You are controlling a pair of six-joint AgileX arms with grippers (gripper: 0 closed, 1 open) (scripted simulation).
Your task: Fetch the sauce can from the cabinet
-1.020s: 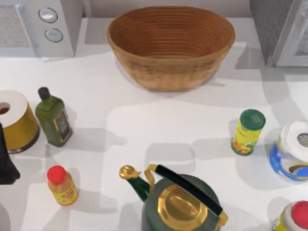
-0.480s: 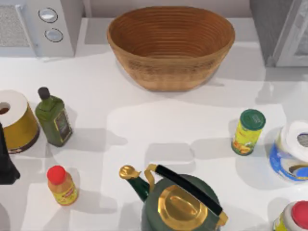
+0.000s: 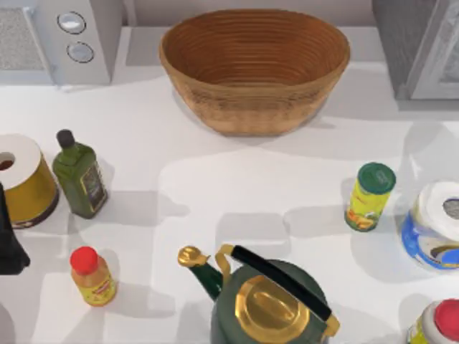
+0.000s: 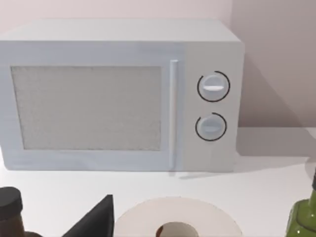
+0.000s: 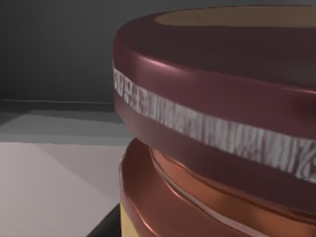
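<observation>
The sauce can (image 5: 222, 123) looms very close in the right wrist view: a dark maroon rim with a pale streaked band, coppery ridges below and a tan patch on its flat top. It stands on a pale shelf floor inside the dark grey cabinet (image 5: 54, 49). In the top view the cabinet (image 3: 401, 43) sits at the back right corner, its pale framed door (image 3: 437, 64) flush with its front. My right arm is close up against the can inside the cabinet. My left arm (image 3: 8, 244) stays parked at the table's left edge.
A wicker basket (image 3: 254, 68) stands at the back middle and a microwave (image 3: 64, 36) at the back left. On the table are an olive oil bottle (image 3: 80, 179), a yellow canister (image 3: 25, 179), a slim yellow can (image 3: 369, 197), a green kettle (image 3: 269, 301) and a red-capped bottle (image 3: 92, 276).
The shadow on the table near the cabinet at the right has shifted. The things on the table and the left arm have stayed where they were.
</observation>
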